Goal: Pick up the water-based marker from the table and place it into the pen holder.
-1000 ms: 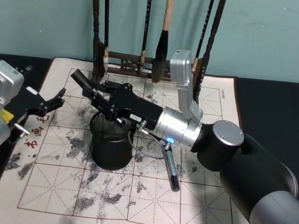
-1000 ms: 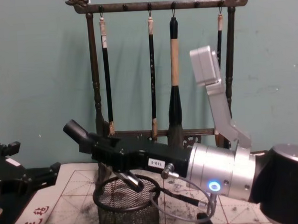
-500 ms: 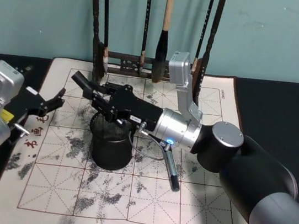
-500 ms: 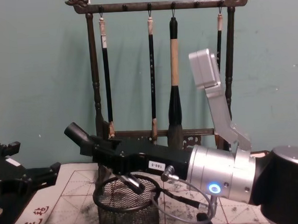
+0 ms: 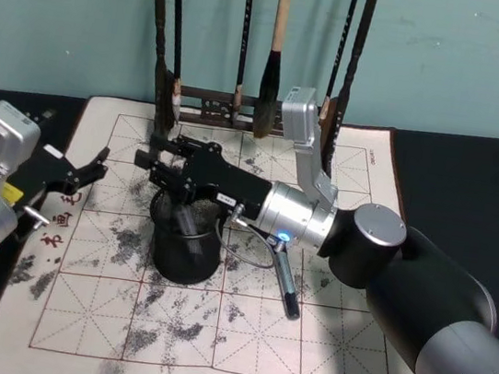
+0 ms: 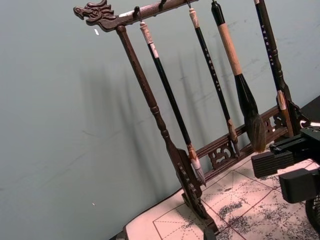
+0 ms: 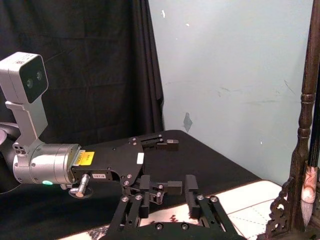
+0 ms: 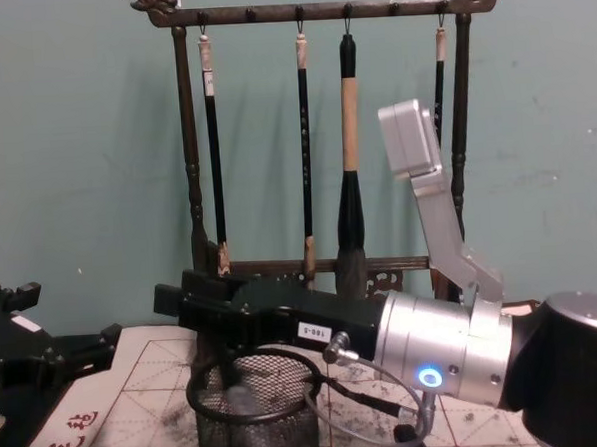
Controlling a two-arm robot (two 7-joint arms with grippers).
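The black wire-mesh pen holder [image 5: 182, 254] stands on the ink-stained mat, seen from the side in the chest view [image 8: 257, 426]. The dark water-based marker [image 5: 188, 224] is inside it, showing as a blurred shape behind the mesh [image 8: 232, 395]. My right gripper [image 5: 152, 167] hovers just above the holder's rim, open with nothing between its fingers [image 7: 190, 196]; it also appears in the chest view [image 8: 172, 300]. My left gripper [image 5: 92, 170] is parked open at the mat's left edge, away from the holder.
A tall dark wooden brush rack [image 5: 242, 107] with several hanging brushes stands at the back of the mat [image 5: 238, 334]. Another dark pen [image 5: 286, 283] lies on the mat right of the holder, under my right forearm. Black cloth surrounds the mat.
The marker, held tilted in my right gripper above the holder before, has left the fingers and dropped into the holder. The right gripper has opened. The left arm has not moved.
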